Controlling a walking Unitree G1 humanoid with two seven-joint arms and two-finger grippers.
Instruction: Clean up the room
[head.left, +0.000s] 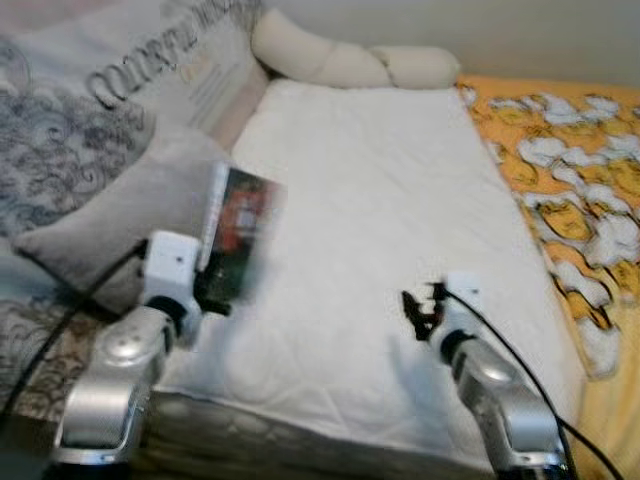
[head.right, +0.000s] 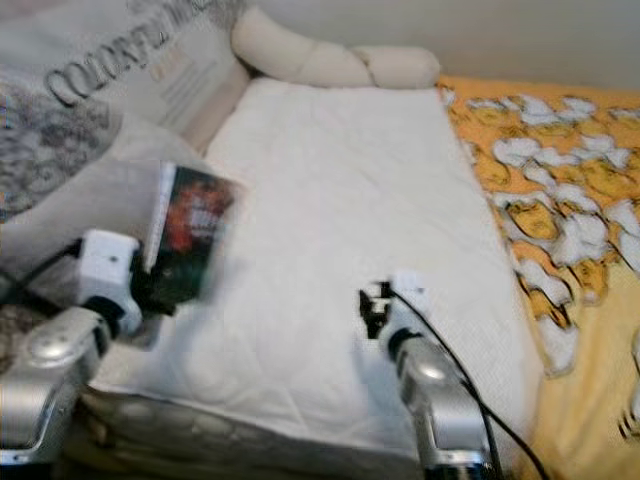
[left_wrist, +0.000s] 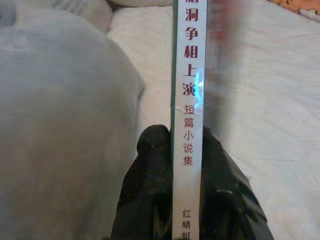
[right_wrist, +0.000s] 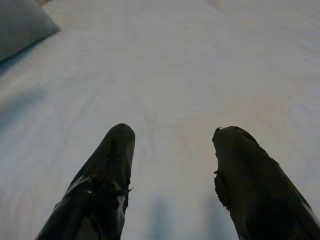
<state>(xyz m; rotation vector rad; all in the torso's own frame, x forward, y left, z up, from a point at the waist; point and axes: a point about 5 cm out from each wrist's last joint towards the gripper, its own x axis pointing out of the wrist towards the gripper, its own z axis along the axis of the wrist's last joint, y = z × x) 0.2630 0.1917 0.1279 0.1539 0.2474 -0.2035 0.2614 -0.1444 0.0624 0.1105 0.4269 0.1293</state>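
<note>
A book (head.left: 238, 228) with a dark cover and a white spine is held upright above the left side of the white bed cover (head.left: 380, 200). My left gripper (head.left: 215, 290) is shut on its lower end. In the left wrist view both black fingers (left_wrist: 150, 185) clamp the book's spine (left_wrist: 189, 100), which carries red printed characters. My right gripper (head.left: 418, 312) hovers open over the front middle of the bed, and the right wrist view shows its two fingers (right_wrist: 107, 170) apart with only white cover between them.
A grey pillow (head.left: 120, 220) lies just left of the book, with patterned pillows (head.left: 60, 130) behind it. A cream bolster (head.left: 350, 60) runs along the head of the bed. An orange patterned blanket (head.left: 570, 180) covers the right side.
</note>
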